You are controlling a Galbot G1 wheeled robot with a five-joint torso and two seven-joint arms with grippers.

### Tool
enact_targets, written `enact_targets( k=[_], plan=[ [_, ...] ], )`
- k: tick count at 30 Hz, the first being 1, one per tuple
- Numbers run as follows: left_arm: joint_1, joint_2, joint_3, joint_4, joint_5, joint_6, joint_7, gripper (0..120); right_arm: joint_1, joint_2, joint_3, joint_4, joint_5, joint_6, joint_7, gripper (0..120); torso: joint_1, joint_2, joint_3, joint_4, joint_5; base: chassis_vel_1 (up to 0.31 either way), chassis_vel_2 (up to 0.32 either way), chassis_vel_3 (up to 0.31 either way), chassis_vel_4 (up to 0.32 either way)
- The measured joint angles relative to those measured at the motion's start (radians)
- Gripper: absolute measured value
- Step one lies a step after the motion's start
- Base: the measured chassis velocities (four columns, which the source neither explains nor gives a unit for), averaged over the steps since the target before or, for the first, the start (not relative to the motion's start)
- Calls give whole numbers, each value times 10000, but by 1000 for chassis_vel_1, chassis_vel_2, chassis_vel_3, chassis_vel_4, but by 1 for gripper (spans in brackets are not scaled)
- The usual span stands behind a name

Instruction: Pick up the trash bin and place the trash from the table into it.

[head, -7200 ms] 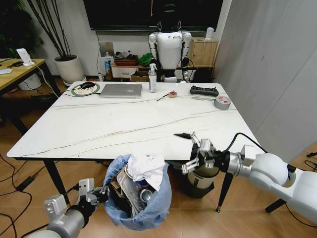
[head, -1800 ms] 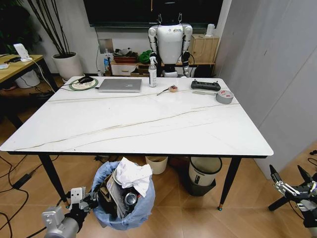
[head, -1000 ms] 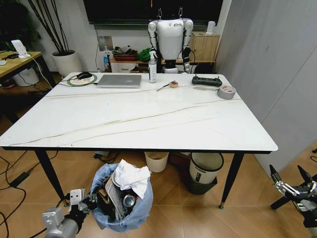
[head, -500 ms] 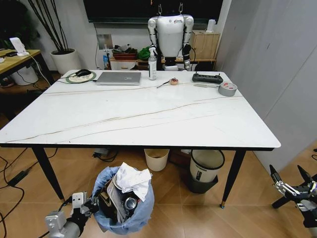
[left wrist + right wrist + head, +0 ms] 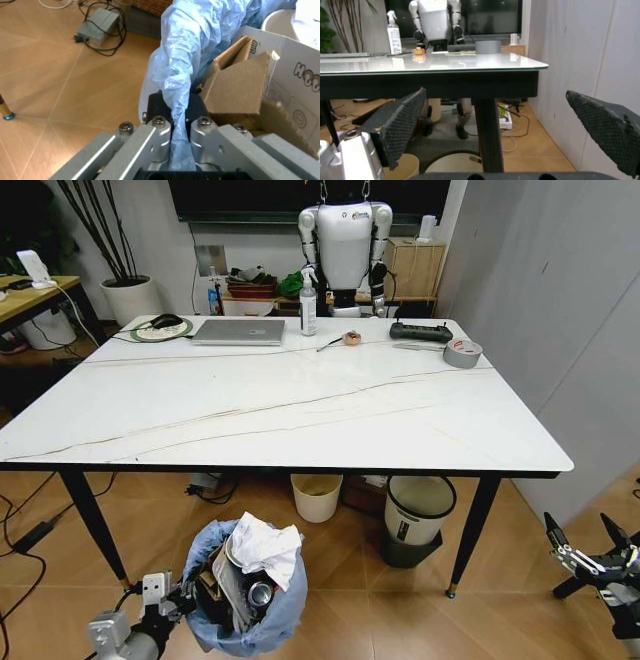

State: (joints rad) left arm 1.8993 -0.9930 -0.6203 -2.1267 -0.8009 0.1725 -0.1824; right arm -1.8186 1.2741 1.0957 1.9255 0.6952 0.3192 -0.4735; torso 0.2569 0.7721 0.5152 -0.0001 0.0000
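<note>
Trash bin (image 5: pixel 245 595) hangs upright from the left gripper above the wooden floor in front of the table (image 5: pixel 280 415), near its left front leg, mouth facing up and long axis vertical. Its light-blue liner bulges over the rim, and the trash (image 5: pixel 262 548) is heaped inside: a white paper wad on top, with cardboard and a can-like piece below it.

The left gripper (image 5: pixel 160 608) sits low at the bin's left side with its fingers closed together on the liner's edge. In the left wrist view the two metal fingers (image 5: pixel 150 140) pinch a fold of the blue plastic bag (image 5: pixel 182 75) between them, and a brown cardboard piece (image 5: pixel 240 90) and a printed white box (image 5: pixel 295 82) stand just behind the fold inside the bin.

The right gripper (image 5: pixel 590 552) hangs low at the right, well apart from the bin and beyond the table's right front leg, its fingers spread wide and holding nothing. In the right wrist view its two dark textured pads (image 5: pixel 400 120) stand far apart, with the table edge between them in the background.

On the tabletop's far side lie a silver laptop (image 5: pixel 240 331) and a grey tape roll (image 5: pixel 462 353). Under the table stand a cream bin (image 5: pixel 316 497) and a white bin with a black rim (image 5: pixel 420 510).
</note>
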Motion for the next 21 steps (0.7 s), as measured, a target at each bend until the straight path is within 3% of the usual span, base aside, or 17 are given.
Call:
enact_targets(
  k=[21],
  plan=[
    [-246, -375, -22, 573, -35, -161, 357, 0, 0, 0, 0, 0, 0, 0, 0, 100, -377, -920, -543, 0, 0, 0, 0, 0, 0]
  ],
)
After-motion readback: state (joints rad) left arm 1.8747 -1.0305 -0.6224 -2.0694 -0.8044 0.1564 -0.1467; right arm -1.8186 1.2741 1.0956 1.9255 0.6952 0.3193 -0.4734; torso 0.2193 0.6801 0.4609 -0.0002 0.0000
